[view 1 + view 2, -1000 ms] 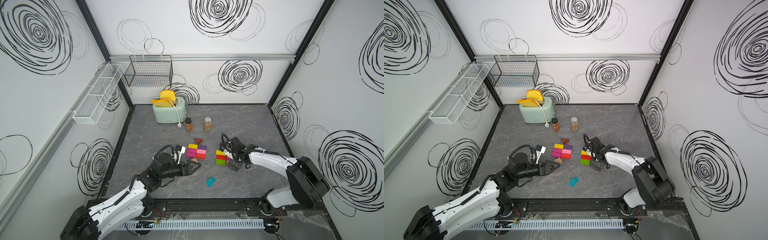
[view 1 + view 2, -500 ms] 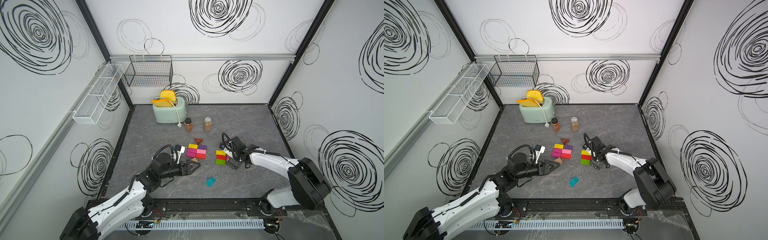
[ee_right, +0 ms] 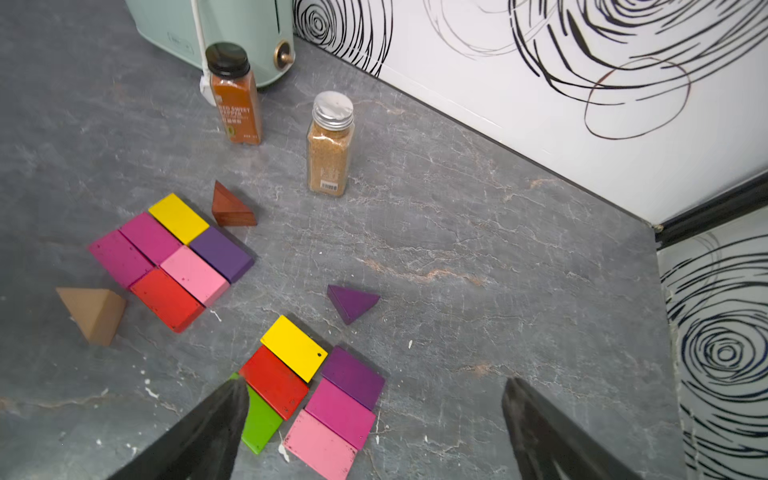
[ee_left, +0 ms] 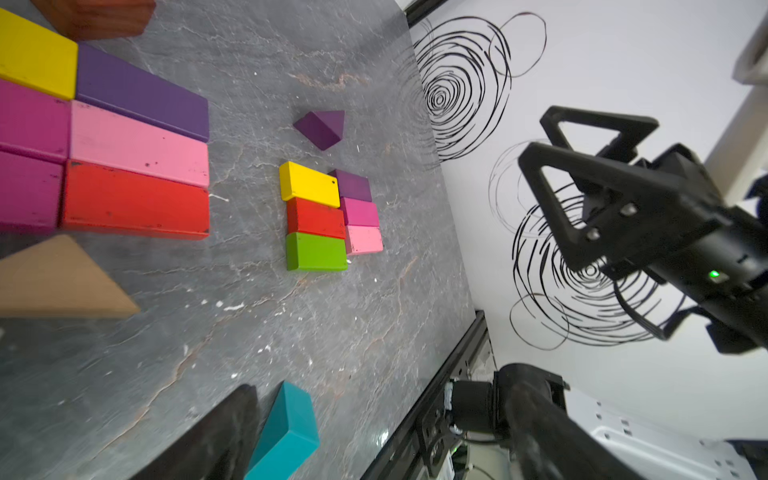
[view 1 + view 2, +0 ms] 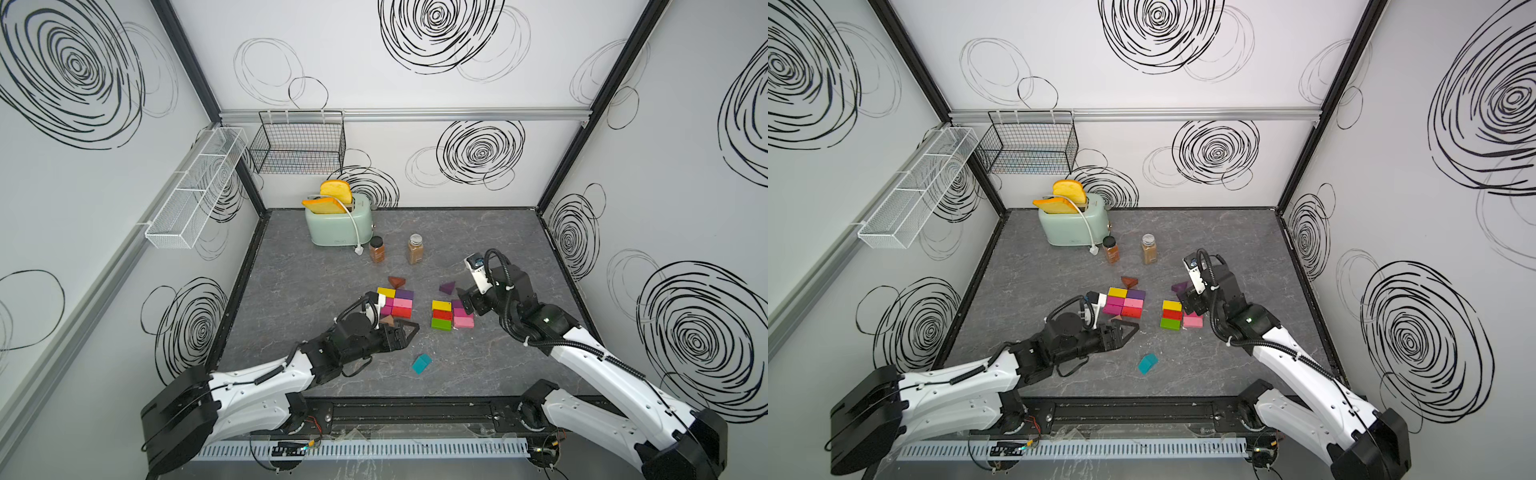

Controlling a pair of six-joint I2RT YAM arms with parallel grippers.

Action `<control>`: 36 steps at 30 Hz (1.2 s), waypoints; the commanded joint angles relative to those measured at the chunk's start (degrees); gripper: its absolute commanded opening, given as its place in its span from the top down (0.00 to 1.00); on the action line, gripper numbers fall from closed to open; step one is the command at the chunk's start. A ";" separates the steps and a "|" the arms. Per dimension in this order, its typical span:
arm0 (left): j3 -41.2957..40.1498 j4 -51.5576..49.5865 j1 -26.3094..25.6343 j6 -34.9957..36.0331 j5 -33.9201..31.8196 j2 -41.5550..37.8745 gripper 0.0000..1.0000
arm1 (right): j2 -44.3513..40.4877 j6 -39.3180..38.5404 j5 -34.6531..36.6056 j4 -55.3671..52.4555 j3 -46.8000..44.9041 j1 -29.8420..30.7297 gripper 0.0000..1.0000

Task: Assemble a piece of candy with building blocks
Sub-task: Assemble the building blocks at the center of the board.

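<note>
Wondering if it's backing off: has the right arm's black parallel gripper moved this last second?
Yes. In a top view the right gripper has drawn away from the green rectangular wooden brick toward the right wall, uncovering the pink wooden brick.

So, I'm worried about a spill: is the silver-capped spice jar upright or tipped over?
Upright. The silver-capped spice jar stands on its base on the table, with its cap on and at the top.

Mint-green metal toaster (image 5: pixel 338 226) at back of grey marbled tabletop (image 5: pixel 299 274), yellow toast slices (image 5: pixel 336 192) on top. Nearby, upright and apart: black-lidded reddish spice jar (image 5: pixel 377 249), silver-lidded tan spice jar (image 5: pixel 415 249). On walls: black wire basket (image 5: pixel 299 143), white mesh rack (image 5: pixel 195 195).
</note>
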 commanded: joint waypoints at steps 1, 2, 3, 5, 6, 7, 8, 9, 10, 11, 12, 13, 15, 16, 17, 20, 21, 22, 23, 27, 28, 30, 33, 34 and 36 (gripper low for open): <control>1.95 19.76 -2.87 -6.45 -15.54 9.45 0.02 | -2.49 9.55 -4.27 1.63 -3.41 -1.37 0.01; 2.70 23.67 -3.36 -7.34 -16.80 13.29 0.02 | -4.27 10.30 -5.60 2.48 -5.01 -1.87 0.01; 3.34 26.44 -3.70 -8.27 -17.70 16.33 0.02 | -5.98 11.32 -6.51 3.27 -6.40 -2.34 0.01; 5.24 32.02 -4.67 -9.53 -20.16 22.73 0.02 | -10.69 13.81 -9.66 5.66 -9.59 -4.60 0.01; 6.51 32.88 -4.94 -10.00 -20.66 24.99 0.02 | -12.40 14.99 -10.79 6.17 -10.76 -5.96 0.01; 7.91 34.01 -5.36 -10.36 -21.12 27.36 0.02 | -14.00 15.68 -12.91 6.70 -11.79 -7.99 0.01; 9.39 34.33 -5.78 -10.75 -21.55 29.24 0.02 | -15.00 15.81 -14.39 7.04 -12.23 -9.50 0.01; 10.79 33.80 -6.25 -10.92 -22.27 30.53 0.02 | -15.32 15.76 -15.07 7.05 -12.09 -10.22 0.01; 12.25 32.46 -6.87 -11.04 -23.56 31.62 0.02 | -15.18 15.75 -15.60 6.78 -11.49 -10.98 0.01; 13.49 30.80 -7.51 -11.45 -25.40 32.36 0.02 | -15.04 15.65 -15.94 6.43 -10.85 -11.81 0.01; 14.40 29.52 -7.90 -11.95 -26.63 33.05 0.02 | -15.18 15.72 -16.03 6.34 -10.53 -12.44 0.01; 15.43 28.56 -8.22 -12.74 -27.50 33.90 0.02 | -15.54 15.91 -16.26 6.61 -10.53 -13.22 0.01; 17.08 26.74 -8.51 -14.42 -29.31 35.67 0.02 | -16.90 16.76 -16.60 7.26 -11.06 -14.42 0.01; 17.93 25.66 -8.60 -15.04 -30.22 36.38 0.02 | -17.43 17.34 -16.69 7.30 -11.35 -14.93 0.01; 18.74 24.99 -8.69 -15.66 -31.28 37.19 0.02 | -18.05 17.92 -16.90 7.48 -11.70 -15.54 0.01; 20.56 25.04 -8.54 -16.16 -33.42 39.82 0.02 | -19.69 19.10 -17.70 6.93 -12.09 -16.96 0.01; 21.11 24.92 -8.44 -16.27 -33.84 40.59 0.02 | -20.28 19.19 -17.93 6.79 -12.12 -17.06 0.01; 21.58 24.52 -8.35 -16.48 -34.58 41.39 0.02 | -20.78 19.33 -17.96 6.67 -11.96 -17.02 0.01; 22.03 24.35 -8.19 -16.62 -35.19 42.07 0.02 | -21.19 19.55 -17.68 6.33 -11.73 -17.03 0.01; 23.70 24.79 -7.31 -17.49 -35.33 44.82 0.02 | -22.65 19.43 -16.52 5.60 -11.31 -17.15 0.01; 24.21 24.66 -7.20 -17.79 -35.53 45.60 0.02 | -23.01 19.43 -16.34 5.63 -11.36 -17.10 0.01; 24.86 24.74 -6.96 -18.67 -36.18 46.92 0.02 | -23.56 19.44 -15.99 5.65 -11.41 -17.10 0.01; 25.26 25.17 -6.59 -20.14 -37.29 48.91 0.02 | -23.98 19.43 -16.59 5.63 -11.41 -17.10 0.01; 25.43 25.10 -6.44 -20.76 -37.75 49.55 0.02 | -23.99 19.51 -16.87 5.63 -11.48 -17.09 0.01; 25.94 25.40 -6.24 -21.35 -38.34 50.58 0.02 | -24.26 19.52 -16.87 5.55 -11.50 -16.68 0.01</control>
